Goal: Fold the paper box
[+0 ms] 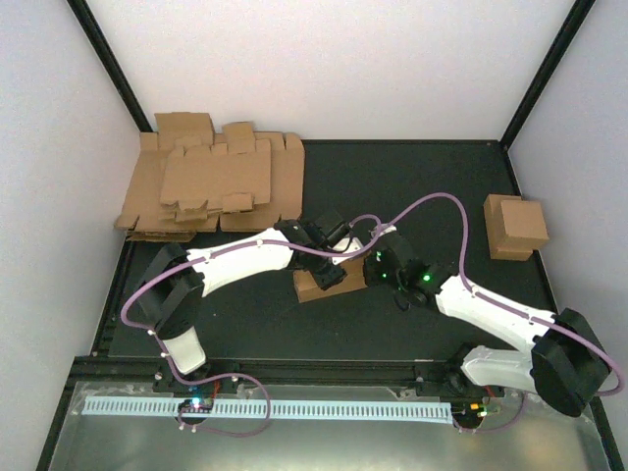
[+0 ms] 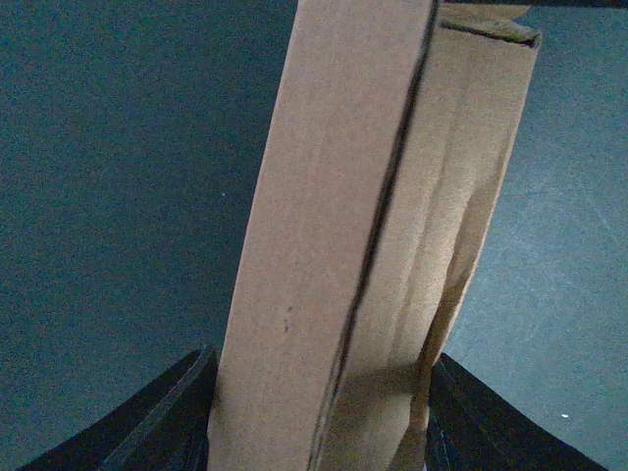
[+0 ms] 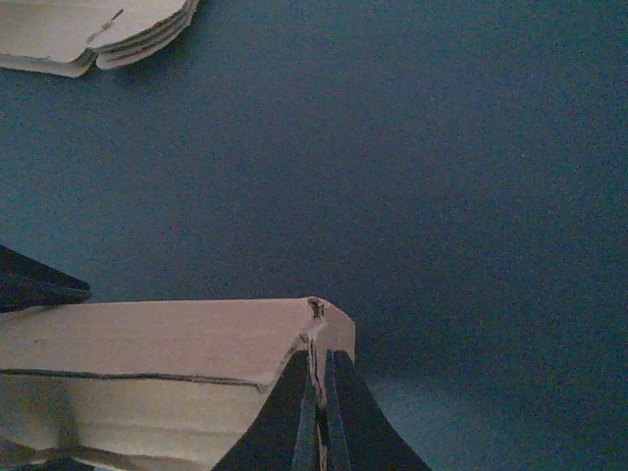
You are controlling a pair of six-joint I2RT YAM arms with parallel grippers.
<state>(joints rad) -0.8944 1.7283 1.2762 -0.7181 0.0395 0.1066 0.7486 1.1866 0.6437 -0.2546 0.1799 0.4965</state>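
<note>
The paper box (image 1: 316, 287) is a small brown cardboard box, partly folded, held above the black mat between both arms. My left gripper (image 1: 329, 253) comes in from the left and is shut across the box's width. In the left wrist view the box (image 2: 324, 245) fills the gap between the two black fingers (image 2: 172, 417). My right gripper (image 1: 363, 263) meets the box from the right. In the right wrist view its jaws (image 3: 317, 358) are shut on a thin cardboard flap at the corner of the box (image 3: 147, 343).
A pile of flat brown cardboard blanks (image 1: 211, 182) lies at the back left of the mat, its edge showing in the right wrist view (image 3: 98, 34). A finished folded box (image 1: 515, 226) stands at the right. White walls enclose the mat on three sides.
</note>
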